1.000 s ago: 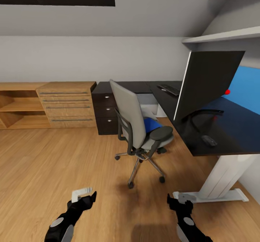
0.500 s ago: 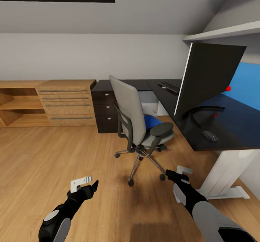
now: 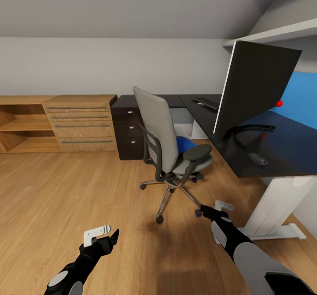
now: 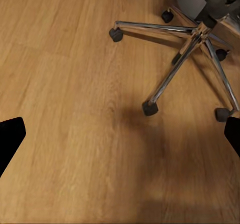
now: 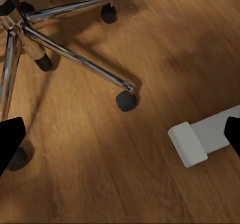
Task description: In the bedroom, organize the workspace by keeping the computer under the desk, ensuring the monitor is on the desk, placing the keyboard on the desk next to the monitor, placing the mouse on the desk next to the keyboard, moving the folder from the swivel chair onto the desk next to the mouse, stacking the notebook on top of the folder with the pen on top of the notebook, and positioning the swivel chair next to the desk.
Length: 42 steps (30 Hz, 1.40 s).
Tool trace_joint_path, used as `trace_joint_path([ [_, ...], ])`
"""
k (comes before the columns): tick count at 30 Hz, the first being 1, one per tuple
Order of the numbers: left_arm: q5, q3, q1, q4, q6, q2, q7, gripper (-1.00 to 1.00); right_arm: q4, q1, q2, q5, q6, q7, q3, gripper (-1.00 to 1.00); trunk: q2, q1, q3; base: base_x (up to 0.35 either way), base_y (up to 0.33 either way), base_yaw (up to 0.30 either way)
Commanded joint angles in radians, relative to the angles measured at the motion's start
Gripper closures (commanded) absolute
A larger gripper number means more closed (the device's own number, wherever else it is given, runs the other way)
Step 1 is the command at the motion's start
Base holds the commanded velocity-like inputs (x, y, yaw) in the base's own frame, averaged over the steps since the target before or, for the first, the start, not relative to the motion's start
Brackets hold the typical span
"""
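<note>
Bright blue shows on the seat of the swivel chair (image 3: 169,143): that is the folder (image 3: 184,144), half hidden behind the grey back and the near armrest, well beyond both of our hands. Our right hand (image 3: 210,210) hangs low near the closest castor, its fingers spread wide with nothing held; our left hand (image 3: 102,238) sits farther back over bare floor, equally wide and empty. Past the right hand stands the bench (image 3: 281,147) with the monitor (image 3: 255,88), the mouse (image 3: 258,158) near its front edge and the keyboard (image 3: 207,103) far along the top.

We judge the risks as these: reaching up from this low position, the right arm may catch the armrest or a chrome leg (image 5: 75,56) and roll the chair away. A grasp on the folder could also slip, since we see only part of it. The white bench foot (image 5: 200,139) lies close to the right hand and could snag it.
</note>
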Motion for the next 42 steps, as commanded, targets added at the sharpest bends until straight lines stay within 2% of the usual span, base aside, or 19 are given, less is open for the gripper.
trace_joint_path([
  [1,0.011,-0.001,0.000,-0.002,0.003,0.000,0.009,-1.00,-0.001,0.000,0.000,-0.006,-0.001,0.002,-0.004,-1.00,-0.008,0.004,-0.004,0.000,0.000,0.000],
  [24,0.008,-0.004,0.002,0.006,0.003,-0.001,0.010,-1.00,-0.039,0.000,0.002,-0.010,-0.006,0.011,-0.004,-1.00,-0.169,0.092,-0.075,0.000,0.000,0.000],
  [25,0.008,-0.004,0.002,0.007,0.004,-0.001,0.010,-1.00,-0.039,0.002,0.002,-0.010,-0.052,0.010,-0.003,-1.00,-0.169,0.092,-0.073,0.000,0.000,0.000],
  [33,0.008,-0.004,0.002,0.008,0.006,0.000,0.009,-1.00,-0.040,0.002,0.002,-0.009,-0.060,0.010,-0.004,-1.00,-0.169,0.092,-0.062,0.000,0.000,0.000],
  [42,0.006,-0.004,0.002,0.033,0.003,0.002,0.009,-1.00,-0.040,0.002,0.002,-0.008,-0.061,0.008,-0.004,-1.00,-0.169,0.092,-0.059,0.000,0.000,0.000],
])
